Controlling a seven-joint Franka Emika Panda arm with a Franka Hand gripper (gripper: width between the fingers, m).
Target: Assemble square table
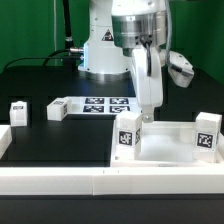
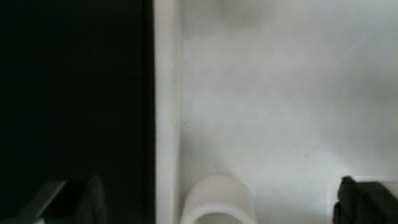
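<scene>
The white square tabletop (image 1: 168, 143) lies at the front on the exterior view's right, rim up. Two tagged block legs stand at its corners, one (image 1: 127, 135) on the left and one (image 1: 207, 134) on the right. Two more legs (image 1: 18, 111) (image 1: 57, 108) sit loose on the black table to the left. My gripper (image 1: 150, 117) hangs over the tabletop's far edge, open. In the wrist view the tabletop's white surface (image 2: 285, 90) fills one side and the black table the other. A rounded white shape (image 2: 217, 203) lies between the dark fingertips (image 2: 365, 202); I cannot tell what it is.
The marker board (image 1: 105, 104) lies flat behind the tabletop, in front of the robot base (image 1: 105, 50). A long low white border rail (image 1: 90, 182) runs along the table's front edge, with a short white piece (image 1: 4, 140) at the far left.
</scene>
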